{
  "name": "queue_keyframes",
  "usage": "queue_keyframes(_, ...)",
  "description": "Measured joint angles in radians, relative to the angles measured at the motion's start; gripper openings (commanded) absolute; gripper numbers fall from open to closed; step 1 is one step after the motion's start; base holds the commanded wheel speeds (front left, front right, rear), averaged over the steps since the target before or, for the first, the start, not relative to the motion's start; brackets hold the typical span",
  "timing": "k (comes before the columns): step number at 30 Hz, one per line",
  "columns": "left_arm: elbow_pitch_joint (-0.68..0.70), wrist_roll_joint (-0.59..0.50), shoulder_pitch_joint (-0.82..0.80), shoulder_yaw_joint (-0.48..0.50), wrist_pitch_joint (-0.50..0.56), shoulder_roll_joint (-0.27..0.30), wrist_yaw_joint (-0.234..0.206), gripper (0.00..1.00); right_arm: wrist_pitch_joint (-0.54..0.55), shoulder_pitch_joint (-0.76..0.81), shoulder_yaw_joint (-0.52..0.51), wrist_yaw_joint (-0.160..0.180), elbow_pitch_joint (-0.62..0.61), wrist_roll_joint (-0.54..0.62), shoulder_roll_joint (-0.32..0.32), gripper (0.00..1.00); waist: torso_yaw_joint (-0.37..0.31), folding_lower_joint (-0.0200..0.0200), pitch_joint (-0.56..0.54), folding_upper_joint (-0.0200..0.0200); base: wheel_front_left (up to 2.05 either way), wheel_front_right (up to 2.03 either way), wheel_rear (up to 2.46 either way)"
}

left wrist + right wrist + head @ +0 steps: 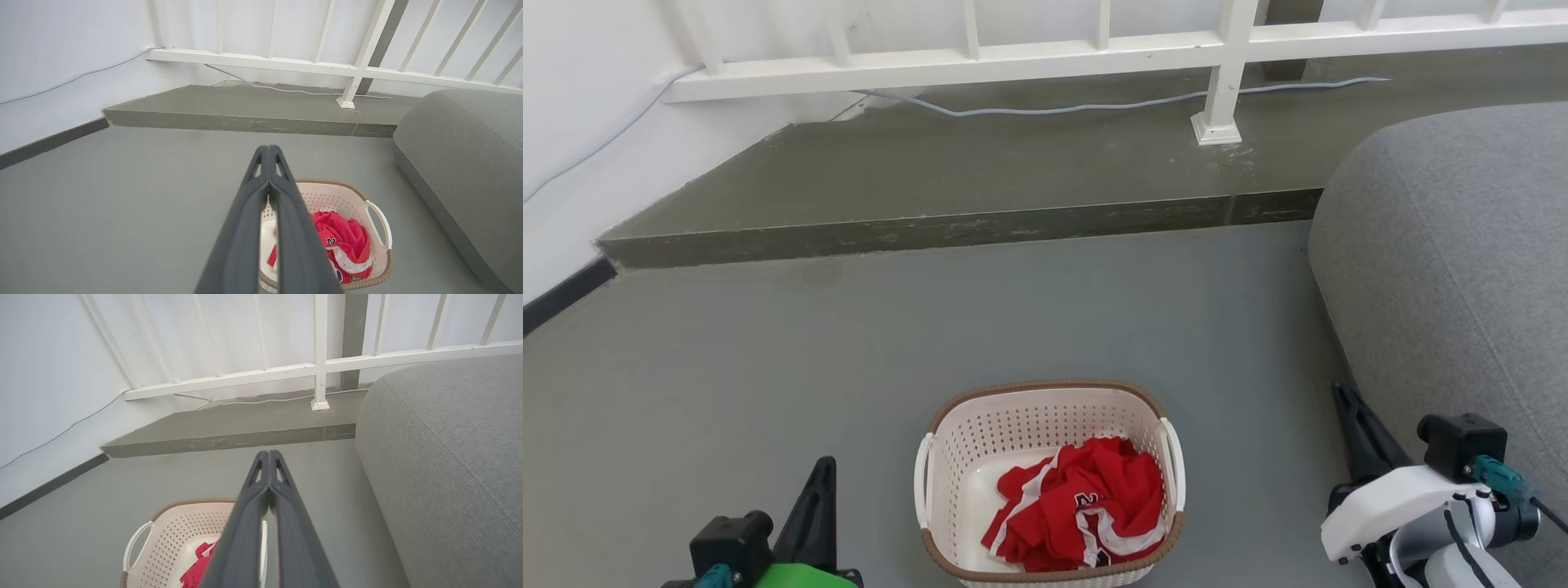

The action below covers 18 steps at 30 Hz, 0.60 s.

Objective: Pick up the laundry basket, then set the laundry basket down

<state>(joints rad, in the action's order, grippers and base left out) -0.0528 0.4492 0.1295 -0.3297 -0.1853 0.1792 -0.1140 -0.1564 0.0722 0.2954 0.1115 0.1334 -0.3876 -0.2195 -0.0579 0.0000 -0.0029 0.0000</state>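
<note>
**Entry: laundry basket on floor, both grippers closed and empty-handed**

I am logging the laundry basket (1013,429) as standing upright on the grey floor (768,367), low in the head view and lying between my two grippers. A red garment (1086,506) with white trim is lying crumpled inside it, towards its right half.

The left gripper (268,150) is hovering left of the basket with its fingers pressed together, gripping nothing. The right gripper (268,454) is hovering right of the basket, likewise pinched closed and empty. Neither is touching the basket.

Edges and room: bare floor is lying open ahead and to the left. A raised step (964,229) is bounding it at the far side, with a white railing (1029,61) and a pale cable (1094,106) on top. A grey upholstered cushion (1445,269) is crowding the right side, just beside the right gripper.

Hidden or unclear: the basket's outer wall below the near rim is running off the bottom of the head view. In both wrist views my own fingers are covering part of the basket. The print on the garment is too folded for me to read.
</note>
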Motion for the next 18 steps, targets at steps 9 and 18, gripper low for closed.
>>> queue_keyframes(9, 0.002, 0.142, 0.001, 0.03, 0.015, -0.007, 0.015, 0.0, 0.009, 0.0, -0.03, -0.021, -0.006, -0.143, 0.016, 0.0, 0.006, 0.0, 0.001, 0.0, 0.0, 0.0, 0.0)
queue_keyframes(18, -0.003, 0.247, 0.0, 0.065, 0.039, -0.018, 0.031, 0.0, 0.034, -0.001, -0.069, -0.033, -0.004, -0.261, 0.032, 0.0, 0.011, 0.0, 0.002, 0.0, 0.0, 0.0, 0.0)
